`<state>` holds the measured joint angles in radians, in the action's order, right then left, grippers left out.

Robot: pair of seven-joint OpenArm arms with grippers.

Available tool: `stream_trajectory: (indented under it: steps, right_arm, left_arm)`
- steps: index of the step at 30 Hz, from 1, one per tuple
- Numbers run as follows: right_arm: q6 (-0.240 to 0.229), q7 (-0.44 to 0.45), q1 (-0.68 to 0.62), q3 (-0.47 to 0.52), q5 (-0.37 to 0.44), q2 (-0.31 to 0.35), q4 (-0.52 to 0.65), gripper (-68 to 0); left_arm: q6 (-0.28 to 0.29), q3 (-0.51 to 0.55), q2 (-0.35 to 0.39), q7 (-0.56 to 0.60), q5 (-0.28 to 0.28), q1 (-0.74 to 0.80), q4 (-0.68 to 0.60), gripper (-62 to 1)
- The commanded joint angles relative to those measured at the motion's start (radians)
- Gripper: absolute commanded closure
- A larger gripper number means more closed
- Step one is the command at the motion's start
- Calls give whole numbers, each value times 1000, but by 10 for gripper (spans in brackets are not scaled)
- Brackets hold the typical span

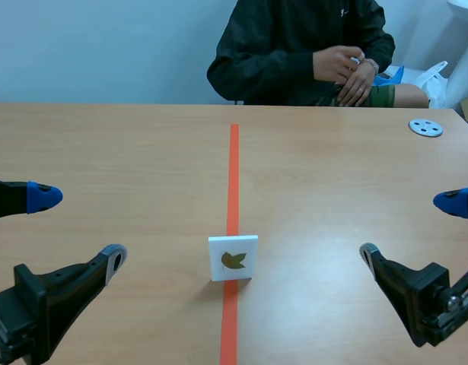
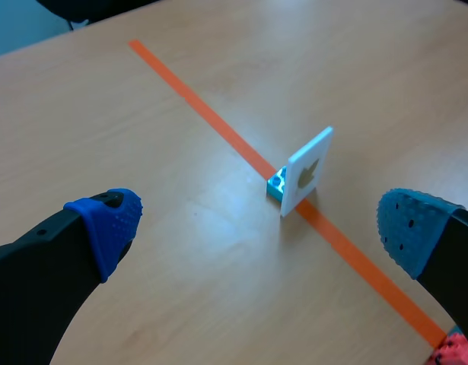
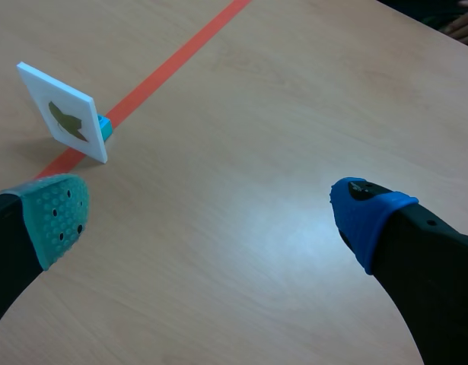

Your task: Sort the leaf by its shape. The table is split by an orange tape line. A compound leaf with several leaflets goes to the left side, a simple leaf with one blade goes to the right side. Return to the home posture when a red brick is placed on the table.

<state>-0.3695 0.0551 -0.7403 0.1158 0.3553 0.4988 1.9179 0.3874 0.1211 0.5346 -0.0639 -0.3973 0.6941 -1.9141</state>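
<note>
A wide brown wooden table (image 1: 127, 167) fills the room in front of a pale blue wall. An orange tape line (image 1: 234, 175) runs down the middle of the table, away from the robot.

A small white card (image 1: 234, 258) stands up right on that line, near the robot's end of it. On the card is a picture of a leaf (image 1: 233, 261). The leaf is dull green with a bit of yellow-brown. It seems to have a few pointed parts that spread out from the middle, but it is too small to tell if these are separate little leaves. The card's picture side faces the robot. A little light blue brick (image 2: 276, 185) sits on the tape line, touching the back of the card at the bottom.

The left gripper (image 1: 78, 226) is low over the left side of the table, well apart from the card. Its two fingers are spread wide and there is nothing between them. The right gripper (image 1: 409, 228) is low over the right side, also well away from the card. Its fingers are spread wide too and hold nothing.

Far off on the right side, near the table's edge, lies a flat grey round disc (image 1: 425, 128) with holes in it. A person (image 1: 294, 53) in a dark jacket sits across the table, with both hands (image 1: 348, 68) held together.
</note>
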Motion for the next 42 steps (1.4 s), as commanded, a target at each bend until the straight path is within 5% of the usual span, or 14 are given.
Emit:
stream_trajectory:
  steps: [1,7,18,33,42]
  right_arm:
    - [7,15,11,3,10,11,3,-679]
    - [7,15,11,3,10,11,3,-679]
    - [7,15,12,3,10,11,3,-679]
    - [7,15,12,3,10,11,3,-679]
    - [7,15,12,3,10,11,3,-679]
  left_arm:
    - [2,-3,-5,-6,18,-22,-11,-623]
    - [22,-37,-8,-39,29,-64,14,-623]
    - [58,-193,-75,1,147,-235,241,-623]
    - [72,-450,-143,220,343,-521,617,-623]
    - [70,-544,-219,333,348,-668,834,-623]
